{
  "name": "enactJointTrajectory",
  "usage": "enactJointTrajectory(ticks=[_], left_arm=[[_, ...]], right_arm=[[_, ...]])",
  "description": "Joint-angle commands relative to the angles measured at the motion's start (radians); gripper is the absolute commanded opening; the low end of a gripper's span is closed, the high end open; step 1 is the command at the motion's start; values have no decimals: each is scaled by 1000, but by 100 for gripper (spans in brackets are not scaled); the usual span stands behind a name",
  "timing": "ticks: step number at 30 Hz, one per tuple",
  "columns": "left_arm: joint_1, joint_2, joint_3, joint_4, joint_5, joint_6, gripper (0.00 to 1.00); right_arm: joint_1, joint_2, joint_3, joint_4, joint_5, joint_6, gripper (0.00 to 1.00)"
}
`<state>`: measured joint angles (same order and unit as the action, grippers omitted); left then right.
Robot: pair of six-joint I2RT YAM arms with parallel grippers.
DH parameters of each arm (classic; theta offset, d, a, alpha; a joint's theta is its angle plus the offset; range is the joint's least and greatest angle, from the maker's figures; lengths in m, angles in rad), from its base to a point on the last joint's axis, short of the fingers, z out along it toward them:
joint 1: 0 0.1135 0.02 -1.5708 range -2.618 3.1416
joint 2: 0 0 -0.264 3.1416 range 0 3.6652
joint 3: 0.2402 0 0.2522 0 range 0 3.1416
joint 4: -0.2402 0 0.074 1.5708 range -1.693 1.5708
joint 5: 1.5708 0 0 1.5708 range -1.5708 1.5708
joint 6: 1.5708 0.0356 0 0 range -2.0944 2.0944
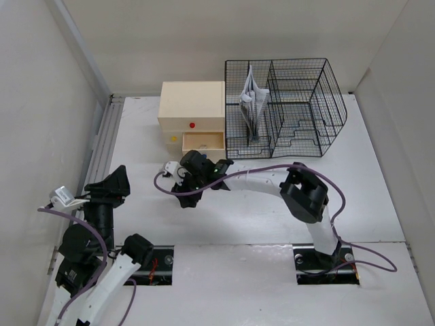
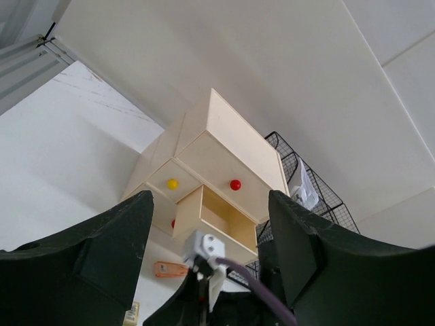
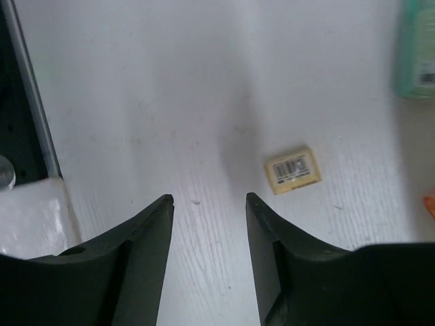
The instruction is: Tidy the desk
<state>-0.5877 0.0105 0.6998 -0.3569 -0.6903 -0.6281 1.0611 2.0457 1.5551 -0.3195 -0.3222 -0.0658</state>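
**A:** Where is the desk relative to the right gripper?

**B:** The desk (image 1: 258, 224) lies straight under the right gripper (image 3: 207, 200). Its fingers are apart, with nothing but bare white surface in the gap. It hangs around the middle of the desk's depth, just in front of the drawer box (image 1: 192, 115), whose lower right drawer stands open.

**A:** And the other one?

**B:** The left gripper (image 2: 207, 197) is over the desk's near left corner, fingers spread wide and empty, facing the box.

**A:** What can't you make out?

**B:** A small yellowish tab (image 3: 292, 170) with a barcode lies just right of the right fingers, but its print is too blurred to read. A green thing (image 3: 416, 51) and an orange sliver (image 3: 431, 204) are cut off at the picture's edge. From above, the right arm covers all three. The wire basket (image 1: 299, 109) stands at the far edge beside the box, with papers (image 1: 253, 102) in its left compartment.
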Motion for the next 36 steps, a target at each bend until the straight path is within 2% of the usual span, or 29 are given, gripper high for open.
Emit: enactJointTrajectory(ticks=[1,6,18,27,36], left_arm=[[-3,-54,0,26,-15,1,66],[-3,-53,0,26,-15,1,66],[-3,-53,0,26,-6,1,66],[-3,-53,0,26,-6,1,66],[-3,-44,0,26,-6,1,66]], right_arm=[[11,16,72,-42,-171,-213,53],[11,59,97,-76,-201,-285,57],[11,83,111,-36,8,-324,63],[11,146,187,-67,17,-344,63],[-30,189,197,-87,17,-344,63]])
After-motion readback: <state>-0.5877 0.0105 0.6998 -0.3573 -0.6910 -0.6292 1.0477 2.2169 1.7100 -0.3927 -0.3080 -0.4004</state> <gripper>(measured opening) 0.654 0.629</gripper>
